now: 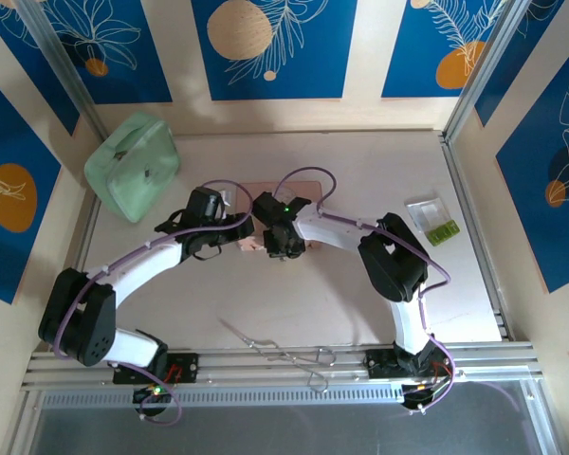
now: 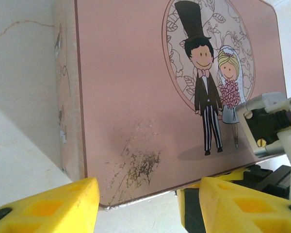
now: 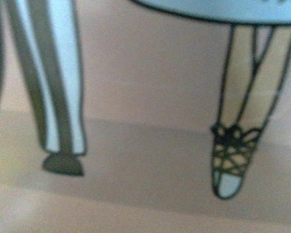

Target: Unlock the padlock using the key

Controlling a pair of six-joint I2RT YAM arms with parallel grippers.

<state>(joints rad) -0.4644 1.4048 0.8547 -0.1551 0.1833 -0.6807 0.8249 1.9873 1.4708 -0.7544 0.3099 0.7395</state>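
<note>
Both hands crowd the pink box (image 2: pixel 136 97) mid-frame — left hand (image 2: pixel 143 206) open (fingers (image 2: pixel 43 206) apart), right hand (image 1: pixel 284 244) I cannot tell. Approach step, I'd judge — next, pinching the key finely.

The padlock's place, pose and state could not be told. Whether it was locked or undone, upright or lying, was hidden in the crowded middle of the top view, where the pink box (image 1: pixel 299 185) was largely covered. The key was likewise too small or too hidden to be placed, and whether it was held or inserted could not be judged.
</note>
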